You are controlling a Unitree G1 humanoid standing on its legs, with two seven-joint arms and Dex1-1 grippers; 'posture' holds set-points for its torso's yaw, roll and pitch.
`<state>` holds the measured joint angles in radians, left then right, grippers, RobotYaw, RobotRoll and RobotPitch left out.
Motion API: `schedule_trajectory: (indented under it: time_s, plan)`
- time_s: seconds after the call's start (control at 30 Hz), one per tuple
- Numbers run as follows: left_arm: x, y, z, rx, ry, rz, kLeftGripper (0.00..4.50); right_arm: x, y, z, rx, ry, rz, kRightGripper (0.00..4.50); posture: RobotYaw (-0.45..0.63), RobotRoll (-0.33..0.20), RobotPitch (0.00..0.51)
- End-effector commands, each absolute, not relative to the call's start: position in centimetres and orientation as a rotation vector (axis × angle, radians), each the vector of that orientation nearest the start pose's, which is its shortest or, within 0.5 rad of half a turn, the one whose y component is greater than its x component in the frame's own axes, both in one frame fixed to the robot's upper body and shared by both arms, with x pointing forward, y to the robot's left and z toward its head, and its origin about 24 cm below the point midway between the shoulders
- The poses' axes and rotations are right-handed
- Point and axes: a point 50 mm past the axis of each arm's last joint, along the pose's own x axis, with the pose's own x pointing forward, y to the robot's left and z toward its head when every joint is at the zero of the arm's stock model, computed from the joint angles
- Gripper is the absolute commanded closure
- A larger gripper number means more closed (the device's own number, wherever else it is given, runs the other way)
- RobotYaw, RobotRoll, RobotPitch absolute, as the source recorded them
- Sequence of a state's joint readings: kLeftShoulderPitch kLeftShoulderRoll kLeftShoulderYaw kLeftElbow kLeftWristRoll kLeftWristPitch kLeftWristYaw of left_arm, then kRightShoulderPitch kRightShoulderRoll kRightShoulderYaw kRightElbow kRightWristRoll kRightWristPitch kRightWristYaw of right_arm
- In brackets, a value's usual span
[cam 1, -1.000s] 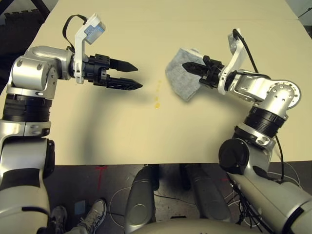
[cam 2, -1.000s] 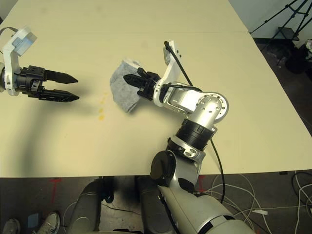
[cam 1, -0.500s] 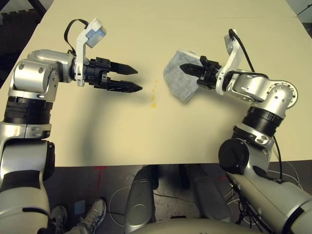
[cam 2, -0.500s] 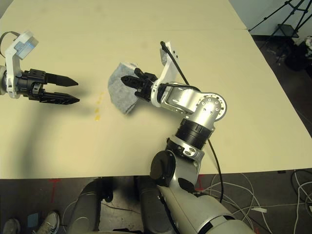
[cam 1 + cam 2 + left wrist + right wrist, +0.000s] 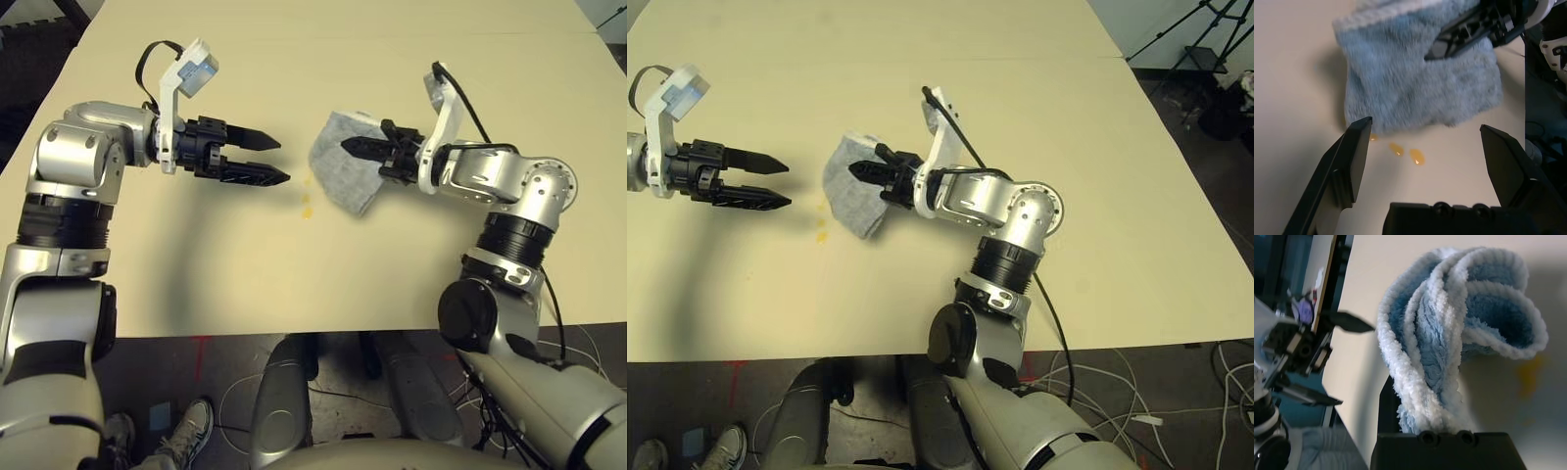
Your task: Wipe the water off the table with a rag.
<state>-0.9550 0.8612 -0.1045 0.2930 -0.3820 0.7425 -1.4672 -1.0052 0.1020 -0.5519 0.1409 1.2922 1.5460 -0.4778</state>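
beside 3 yellow-orange spots of water [image 5: 1417, 156], folded grey rag [image 5: 338, 171] pinched in right end effector [image 5: 358, 149]; left end effector [image 5: 276, 161] wide open, empty

Even, bright light falls from above on the table [image 5: 294, 264]; my left arm throws a soft shadow. My right wrist view is sharp up close.

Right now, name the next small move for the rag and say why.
Probably carry the rag, pinched in the right pincer, a little further toward the robot's left and lower it onto the water: the spots lie just beside its hanging edge, not yet covered.
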Motion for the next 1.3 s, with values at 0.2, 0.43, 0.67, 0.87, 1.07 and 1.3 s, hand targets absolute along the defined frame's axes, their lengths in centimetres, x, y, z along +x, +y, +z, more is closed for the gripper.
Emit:
schedule_trajectory:
  time_s: [0.2,0.43,0.67,0.87,1.07,1.3]
  plan:
    - [32.1,22.0,25.2,0.257,0.352,-1.252,0.00,28.3,2.4,18.0,0.695,0.879,1.097,4.45,-0.08,0.000,0.316]
    - [32.5,21.8,25.3,0.268,0.328,-1.235,0.00,30.6,0.1,14.5,0.296,0.797,0.894,4.45,-0.07,0.000,0.316]
    - [32.9,21.6,25.5,0.272,0.297,-1.219,0.00,35.8,-4.2,15.5,0.097,0.491,0.658,4.45,-0.08,0.000,0.323]
    - [33.1,21.3,25.6,0.269,0.286,-1.223,0.00,38.5,-6.7,17.6,0.082,0.377,0.527,4.45,-0.09,0.000,0.328]
    - [33.3,21.2,25.8,0.272,0.262,-1.210,0.00,39.8,-9.6,18.5,-0.007,0.323,0.393,4.45,-0.08,0.000,0.330]
    - [35.4,21.8,26.6,0.274,0.109,-1.008,0.00,39.7,-14.0,18.2,-0.042,0.311,0.274,4.45,-0.08,0.000,0.336]
